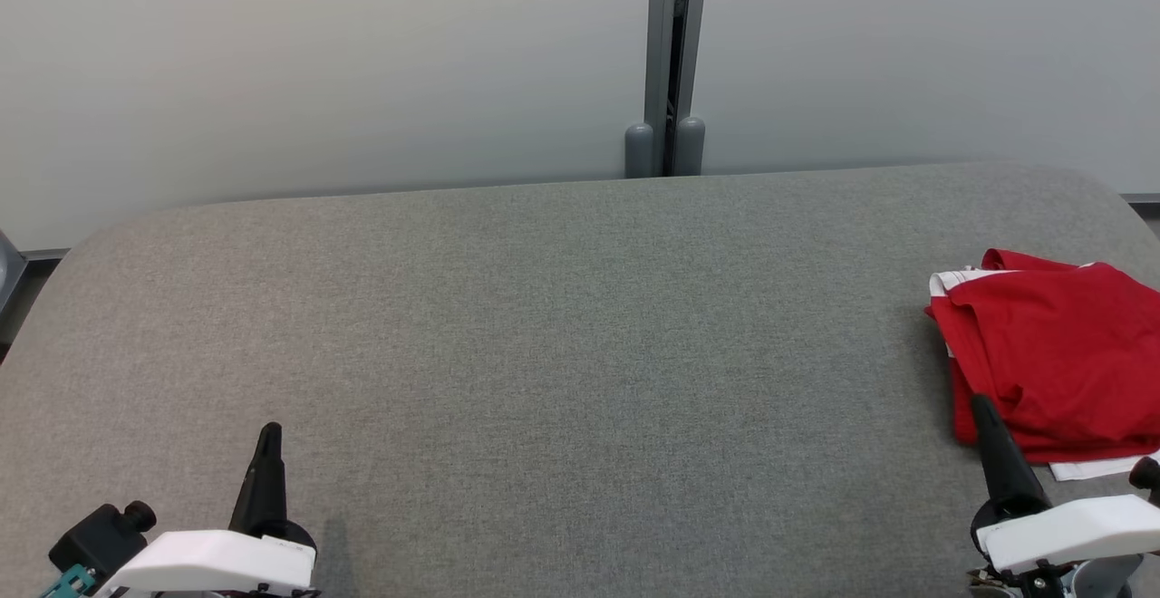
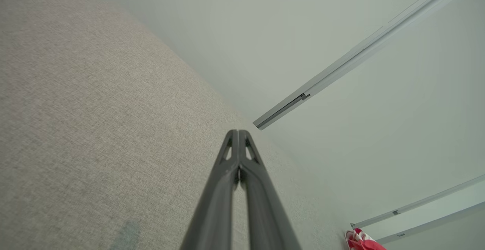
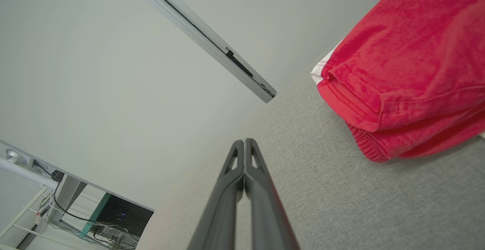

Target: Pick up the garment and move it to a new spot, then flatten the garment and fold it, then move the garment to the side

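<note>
At the table's right end: red garment (image 1: 1056, 353), lying in a loosely layered heap on the grey cloth-covered table (image 1: 544, 326). Part of it runs past the head view's edge. Shirt or shorts: cannot tell.
Garment, make-up: soft red knit with a stitched hem (image 3: 352, 102) and a gathered edge beneath it. White trim (image 1: 1092, 468) pokes out on the sides toward the table's near and far edges.
Garment, handling (judged): light and limp, with no stiffness. It should sag and fall open when lifted. Not fragile. The layers are likely to slide over one another, so a shallow pinch may bring up the top layer alone.
Garment, hold points (judged): the doubled hem edge facing the table's middle, or two well-apart corners, one per gripper, to keep the cloth spread.
Right gripper (image 1: 981, 403): over the table's near edge, just beside the garment's corner nearest the table's middle and not touching it. Fingers are pressed together, gripping nothing.
Left gripper (image 1: 270, 430): over the table's near edge toward its left end, well apart from the garment. Fingers are pressed together, gripping nothing.
Behind the table: pale wall (image 1: 317, 63) with a grey upright rail (image 1: 671, 54).
</note>
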Robot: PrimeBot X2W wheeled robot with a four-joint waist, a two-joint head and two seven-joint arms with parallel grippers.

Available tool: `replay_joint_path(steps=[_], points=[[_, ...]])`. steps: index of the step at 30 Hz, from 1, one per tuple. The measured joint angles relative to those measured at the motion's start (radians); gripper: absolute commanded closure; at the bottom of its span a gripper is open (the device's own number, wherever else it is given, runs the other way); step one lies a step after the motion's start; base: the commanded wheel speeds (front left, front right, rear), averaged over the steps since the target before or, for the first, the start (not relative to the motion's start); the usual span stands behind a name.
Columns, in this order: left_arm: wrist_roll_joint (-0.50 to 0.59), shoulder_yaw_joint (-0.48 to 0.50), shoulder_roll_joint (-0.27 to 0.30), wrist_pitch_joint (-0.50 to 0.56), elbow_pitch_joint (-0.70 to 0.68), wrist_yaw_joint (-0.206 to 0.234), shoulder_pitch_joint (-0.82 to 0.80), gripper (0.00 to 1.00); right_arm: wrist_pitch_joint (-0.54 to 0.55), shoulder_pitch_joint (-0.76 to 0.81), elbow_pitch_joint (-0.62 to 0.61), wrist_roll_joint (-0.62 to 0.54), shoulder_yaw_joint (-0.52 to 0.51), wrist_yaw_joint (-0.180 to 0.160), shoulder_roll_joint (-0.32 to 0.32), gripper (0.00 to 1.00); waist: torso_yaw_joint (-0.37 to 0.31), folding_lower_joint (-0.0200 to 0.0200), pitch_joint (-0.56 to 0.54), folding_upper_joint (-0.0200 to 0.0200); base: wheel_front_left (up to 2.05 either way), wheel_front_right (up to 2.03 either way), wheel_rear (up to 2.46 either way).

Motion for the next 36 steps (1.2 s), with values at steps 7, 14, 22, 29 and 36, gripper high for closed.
replay_joint_path(steps=[7, 14, 22, 29, 36], points=[[-0.073, 0.015, -0.004, 0.021, 0.000, -0.011, -0.015, 1.00, 0.012, -0.012, 0.009, 0.077, -0.011, 0.000, 0.005, 1.00, 0.001, 0.0000, 0.003, 0.0000, 0.00, 0.00, 0.00], [-0.142, 0.028, -0.007, 0.044, -0.002, -0.021, -0.021, 1.00, 0.025, -0.019, 0.015, 0.149, -0.021, 0.000, 0.007, 1.00, 0.001, 0.0001, 0.005, 0.0000, 0.00, 0.00, 0.00], [-0.214, 0.043, -0.011, 0.063, -0.002, -0.033, -0.035, 1.00, 0.037, -0.031, 0.021, 0.227, -0.030, 0.000, 0.011, 1.00, 0.002, 0.0000, 0.008, 0.0000, 0.00, 0.00, 0.00], [-0.267, 0.053, -0.013, 0.079, -0.003, -0.041, -0.039, 1.00, 0.045, -0.036, 0.024, 0.281, -0.036, 0.000, 0.013, 1.00, 0.003, 0.0000, 0.011, 0.0000, 0.00, 0.00, 0.00], [-0.325, 0.064, -0.018, 0.097, -0.003, -0.047, -0.044, 1.00, 0.058, -0.046, 0.028, 0.341, -0.045, 0.000, 0.016, 1.00, 0.003, 0.0000, 0.013, 0.0000, 0.00, 0.00, 0.00]])
